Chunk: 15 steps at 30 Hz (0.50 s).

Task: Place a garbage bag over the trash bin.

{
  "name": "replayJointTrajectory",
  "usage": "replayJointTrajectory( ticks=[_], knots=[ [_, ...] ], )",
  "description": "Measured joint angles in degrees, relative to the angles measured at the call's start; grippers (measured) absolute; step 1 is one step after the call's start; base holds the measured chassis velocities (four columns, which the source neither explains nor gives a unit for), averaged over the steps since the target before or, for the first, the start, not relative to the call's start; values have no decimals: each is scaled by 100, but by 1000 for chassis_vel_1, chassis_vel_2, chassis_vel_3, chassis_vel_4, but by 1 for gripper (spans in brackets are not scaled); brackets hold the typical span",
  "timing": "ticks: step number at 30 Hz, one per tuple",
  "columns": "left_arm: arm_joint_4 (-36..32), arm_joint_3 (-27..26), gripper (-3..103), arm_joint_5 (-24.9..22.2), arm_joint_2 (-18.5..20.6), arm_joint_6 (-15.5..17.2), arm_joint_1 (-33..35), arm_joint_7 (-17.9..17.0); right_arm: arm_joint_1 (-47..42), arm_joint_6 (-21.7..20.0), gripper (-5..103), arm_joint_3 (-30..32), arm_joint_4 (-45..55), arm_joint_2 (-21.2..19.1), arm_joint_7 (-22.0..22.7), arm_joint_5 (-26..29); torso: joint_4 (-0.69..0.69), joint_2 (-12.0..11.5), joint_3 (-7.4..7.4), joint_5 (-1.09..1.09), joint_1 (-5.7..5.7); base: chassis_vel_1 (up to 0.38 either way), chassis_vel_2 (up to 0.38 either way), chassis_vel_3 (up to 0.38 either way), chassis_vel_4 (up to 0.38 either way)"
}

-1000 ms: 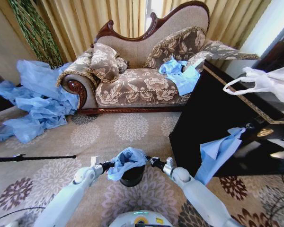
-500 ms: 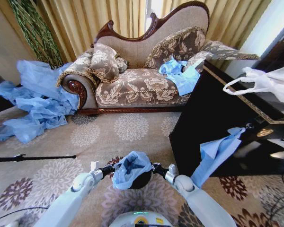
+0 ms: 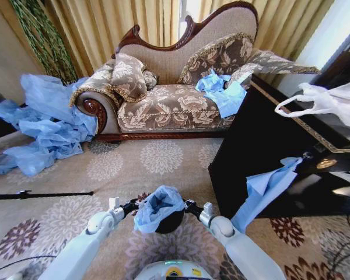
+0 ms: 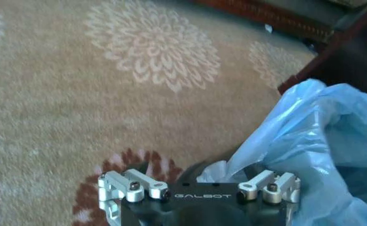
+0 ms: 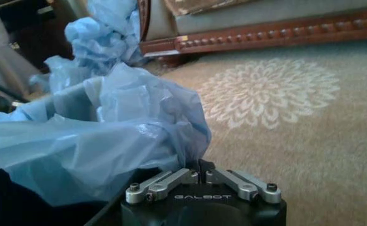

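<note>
bag (image 3: pixel 158 205) draped over bin (image 3: pixel 170 222) mouth on the carpet | right gripper (image 5: pixel 200 175) pinches bag edge; left gripper (image 4: pixel 199 188) spread, unclamped | risk: thin film slips off rim (one-sided hold)

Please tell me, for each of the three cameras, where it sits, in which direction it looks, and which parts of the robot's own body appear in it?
Head view: from the robot's head, forward and down at the carpet, sofa and trash bin under the garbage bag; both arms show, left gripper, right gripper.
Left wrist view: on the left arm, looking past the left gripper at the bag.
Right wrist view: on the right arm, looking past the right gripper, shut on the bag.
Shared: all three show the bag and carpet.
</note>
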Motion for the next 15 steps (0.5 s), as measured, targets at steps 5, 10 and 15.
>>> replayJointTrajectory(
  ticks=[5, 10, 15],
  knots=[
    [73, -55, 100, -15, 38, -130, -167, -54, 80, 98, 0, -24, -24, 81, 243, 17, -1, 0, 0, 0, 0, 0, 0, 0, 0],
    [114, -102, 100, -51, 120, -191, -233, -34, 117, 15, -3, -29, 63, 64, 283, 32, 0, 0, 0, 1, 0, 0, 0, 0, 0],
    [83, -153, 100, -63, 179, -272, -140, -23, 116, -60, 12, -16, 142, 8, 283, 34, 0, 0, 0, 1, 0, 0, 0, 0, 0]
  ],
)
